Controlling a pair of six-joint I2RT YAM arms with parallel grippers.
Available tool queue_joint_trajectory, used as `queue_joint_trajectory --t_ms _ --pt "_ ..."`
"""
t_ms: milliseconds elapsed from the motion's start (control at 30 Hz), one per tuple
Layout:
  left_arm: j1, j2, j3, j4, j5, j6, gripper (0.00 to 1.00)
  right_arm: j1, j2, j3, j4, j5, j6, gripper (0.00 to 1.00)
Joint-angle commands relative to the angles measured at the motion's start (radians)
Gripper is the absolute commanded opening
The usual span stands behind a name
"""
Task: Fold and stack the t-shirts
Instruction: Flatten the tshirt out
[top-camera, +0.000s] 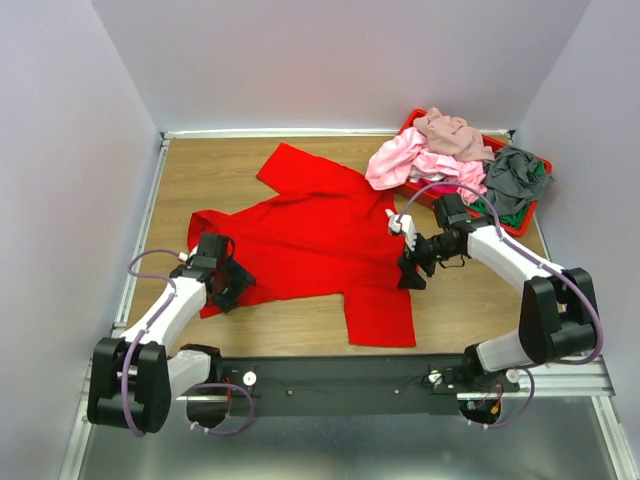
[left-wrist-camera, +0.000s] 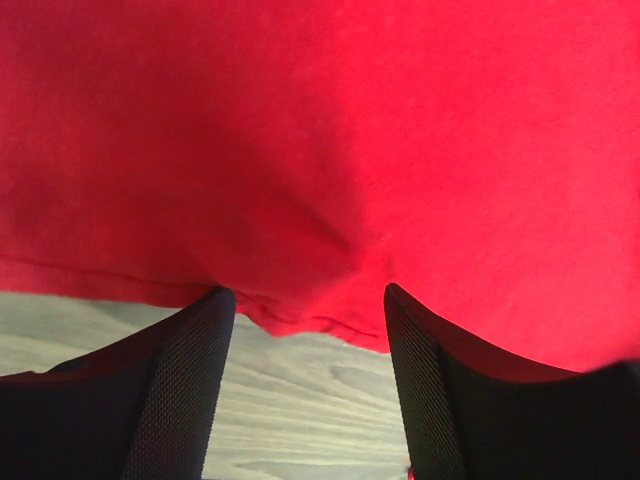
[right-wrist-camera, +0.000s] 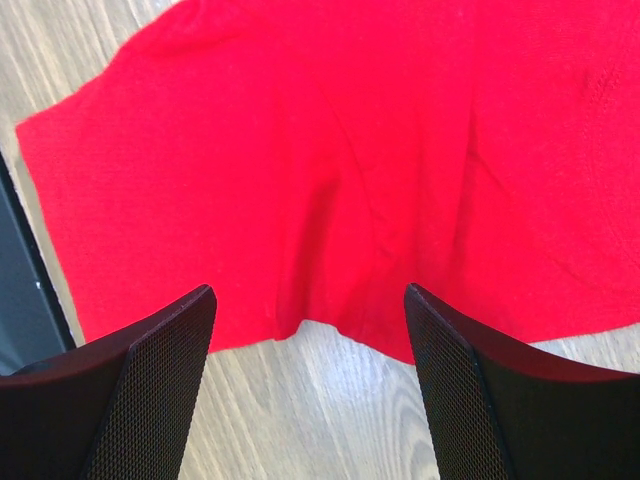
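Two grippers are shown set at the near and right edges of the bright red short-sleeved fabric t-shirt (top-camera: 310, 235), which lies spread flat across the middle of the wooden table (top-camera: 220, 170). The left gripper (left-wrist-camera: 305, 300) is seen with its jaws apart, straddling the stitched hem, bare wood showing between them. The right gripper (right-wrist-camera: 310, 295) is likewise parted, poised at the shirt's right edge, by the shoulder above the near sleeve; nothing is held by either.

The step in hand is judged to be the pinching of these edges for a first fold. A good grip would take only the edge's thickness on each side, low against the wood, and both points would be lifted together so that the cloth is carried over evenly.

Open board is available beyond the shirt and to its left. Less room is offered on the right, where the rigid red plastic tray (top-camera: 527, 222), heaped with pink (top-camera: 400, 160), mauve-beige (top-camera: 450, 132) and grey (top-camera: 515, 175) shirts, fills the far corner. The near sleeve reaches close to the table's front edge.
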Motion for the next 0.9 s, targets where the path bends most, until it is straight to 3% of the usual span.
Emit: queue_joint_trajectory --t_ms 0,133,467,733,867 --pt "-0.004 0.042 -0.033 0.057 -0.080 -0.013 0.68 0.007 0.014 -0.004 0.019 0.037 0.005 0.83" --pt "-0.004 0.051 -0.026 0.049 -0.076 -0.001 0.68 0.007 0.012 -0.017 0.019 0.024 -0.014 0.83" --pt "0.000 -0.038 0.102 -0.102 -0.158 -0.022 0.81 0.005 0.017 -0.007 0.019 0.023 -0.006 0.82" --pt "0.000 0.007 0.045 -0.101 -0.047 -0.122 0.73 0.007 0.005 -0.003 0.019 0.032 -0.002 0.82" --pt "0.000 0.082 0.111 -0.138 -0.112 -0.140 0.71 0.007 -0.006 -0.007 0.019 0.040 -0.005 0.82"
